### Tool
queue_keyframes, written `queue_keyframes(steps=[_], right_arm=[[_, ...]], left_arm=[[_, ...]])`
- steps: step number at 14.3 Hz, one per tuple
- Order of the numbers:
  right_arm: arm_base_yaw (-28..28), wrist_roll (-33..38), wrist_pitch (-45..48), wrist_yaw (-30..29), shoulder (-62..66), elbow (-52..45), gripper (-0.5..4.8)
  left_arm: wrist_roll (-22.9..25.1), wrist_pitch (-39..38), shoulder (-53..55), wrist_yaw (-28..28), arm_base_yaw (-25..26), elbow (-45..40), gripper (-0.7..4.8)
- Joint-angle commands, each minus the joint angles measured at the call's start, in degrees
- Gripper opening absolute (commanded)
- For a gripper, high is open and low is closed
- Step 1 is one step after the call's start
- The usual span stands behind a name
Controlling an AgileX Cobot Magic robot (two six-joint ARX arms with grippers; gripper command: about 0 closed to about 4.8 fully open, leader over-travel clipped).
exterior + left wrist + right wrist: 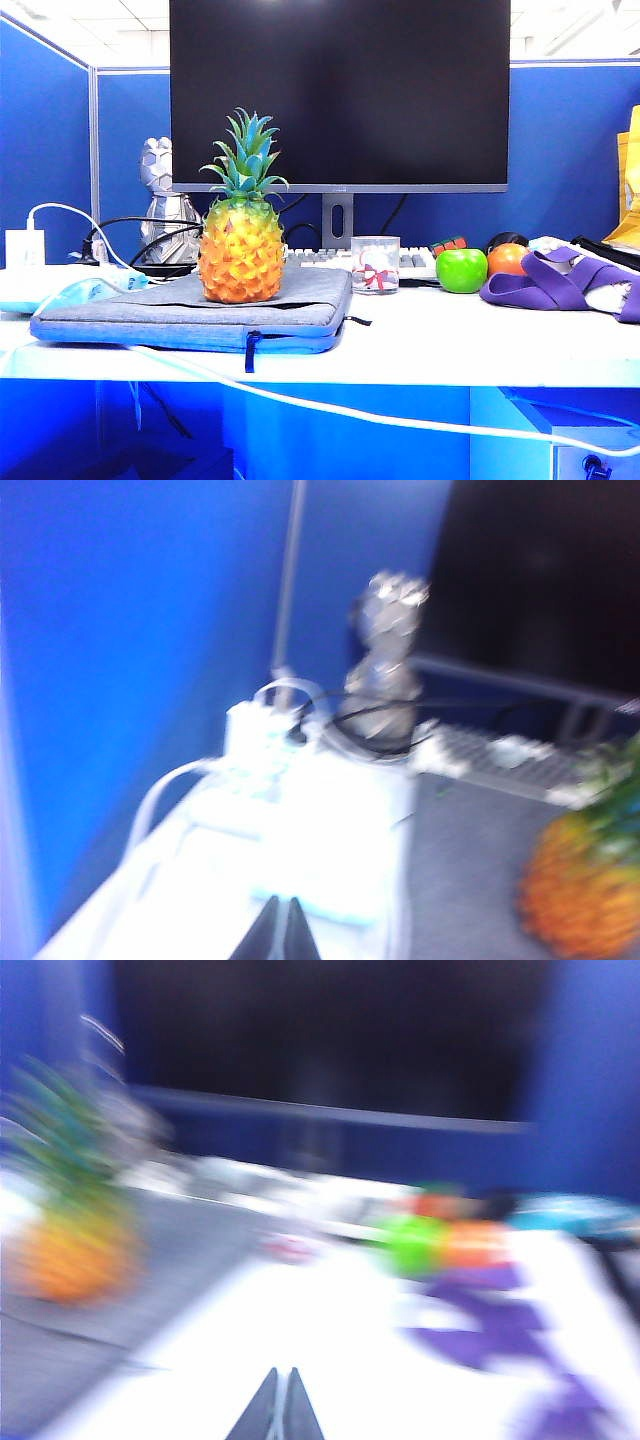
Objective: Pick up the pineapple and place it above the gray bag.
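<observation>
On the left side of the white surface point(450, 340), the gray bag point(200, 318) is lying flat, and the pineapple point(240, 250) is standing upright on top of it, with its spiky blue-green leaves pointing up in front of the big dark monitor point(340, 90). Behind the bag, a shiny silver figure point(165, 205) is standing near the blue wall, with black cords curling around its base, and a white plug block point(24, 247) is sitting at the far left. A white cable point(330, 410) is hanging across the front edge of the surface. Just right of the bag, a small clear cup point(375, 264) with a red and white picture is sitting in front of a keyboard point(410, 260). Next comes a green apple point(461, 270), and a small orange fruit point(507, 260) is sitting right beside it. A purple cloth thing point(560, 285) is lying at the far right. No arm is showing from the front. In the left wrist view, which is blurry, the left gripper point(280, 930) is hanging above the white surface with its two dark tips pressed together, holding nothing. In the right wrist view, which is very blurry too, the right gripper point(278, 1405) is also closed tight and empty, above the bare white part of the surface between the bag and the purple cloth.
</observation>
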Motion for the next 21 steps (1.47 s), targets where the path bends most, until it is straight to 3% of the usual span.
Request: queue_keyframes(steps=[1, 4, 6, 11, 15, 18, 21], right_arm=[[-1.68, -9.68, 3.34, 6.10, -0.31, 0.11, -0.04], [-6.10, -11.89, 5.60, 7.67, -3.69, 0.35, -0.03], [-8.50, -10.71, 0.42, 7.80, -5.86, 3.10, -0.03], [-8.74, -6.69, -4.13, 6.47, -5.86, 5.14, 0.01], [-8.74, -6.40, -8.76, 6.49, -5.86, 5.11, -0.01], [-8.76, -2.25, -8.87, 6.49, -5.86, 5.11, -0.01], [-8.74, -1.90, -8.79, 6.29, -5.86, 5.09, -0.01]], left_arm=[[4.11, 0.72, 0.11, -1.66, 0.11, -0.72, 0.17], [4.35, 0.63, 0.11, -2.51, 0.11, -0.72, 0.27], [4.31, -0.07, 0.13, -1.57, 0.09, -0.74, 0.27], [4.98, 0.11, -0.15, 8.00, 0.09, -0.85, 0.30], [4.98, 0.20, -0.15, 7.69, 0.09, -0.85, 0.30], [4.92, 0.13, -0.15, 6.99, 0.09, -0.85, 0.30], [1.73, 0.44, -0.15, 6.75, 0.09, -0.85, 0.29]])
